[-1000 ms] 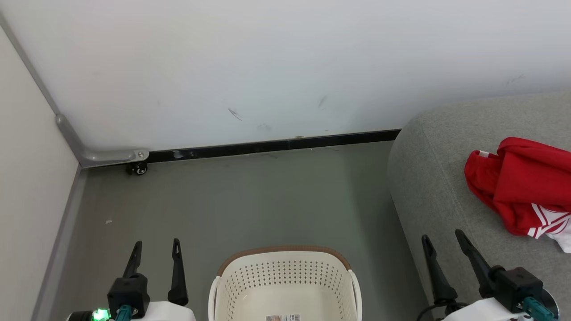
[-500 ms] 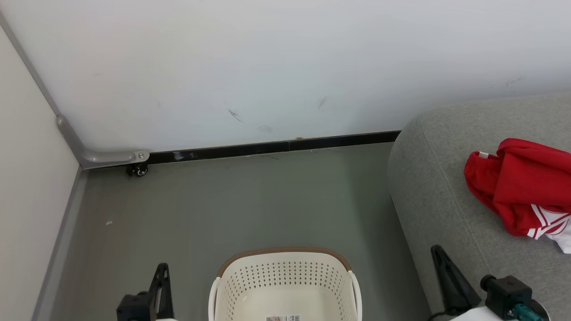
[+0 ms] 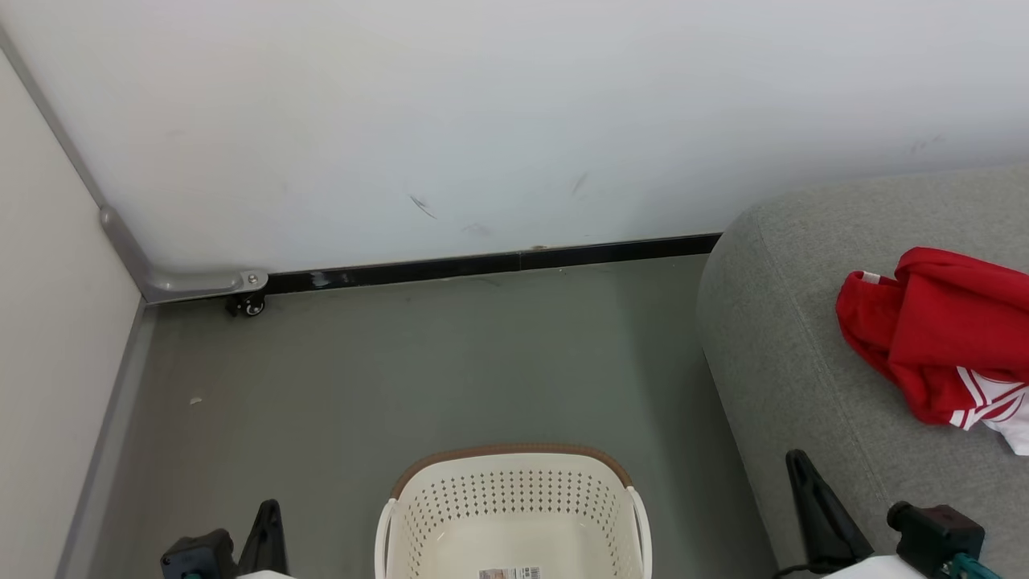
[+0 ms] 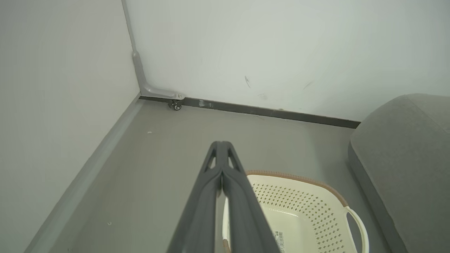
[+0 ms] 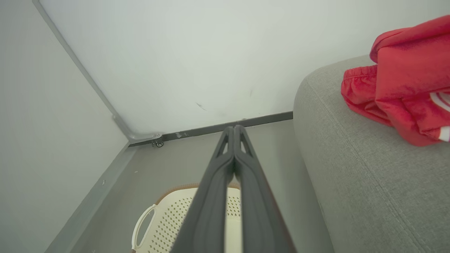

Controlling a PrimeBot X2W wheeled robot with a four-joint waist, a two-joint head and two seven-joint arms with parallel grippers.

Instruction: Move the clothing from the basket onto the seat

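Left claw (image 4: 221, 147) and right claw (image 5: 234, 130) are both closed, fingers pressed together. Red clothing (image 3: 940, 338) lies piled on the grey seat (image 3: 772, 322), ahead and right of the right claw. The basket (image 3: 514, 490) sits on the floor (image 3: 450, 362) between the claws.

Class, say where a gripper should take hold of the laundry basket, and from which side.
A side handle of the basket: a thin loop standing off the perforated wall, slim enough to pinch. Probably come down from above on the outside, closing across the loop; the wall itself is broad and curved, a poor place to grip.
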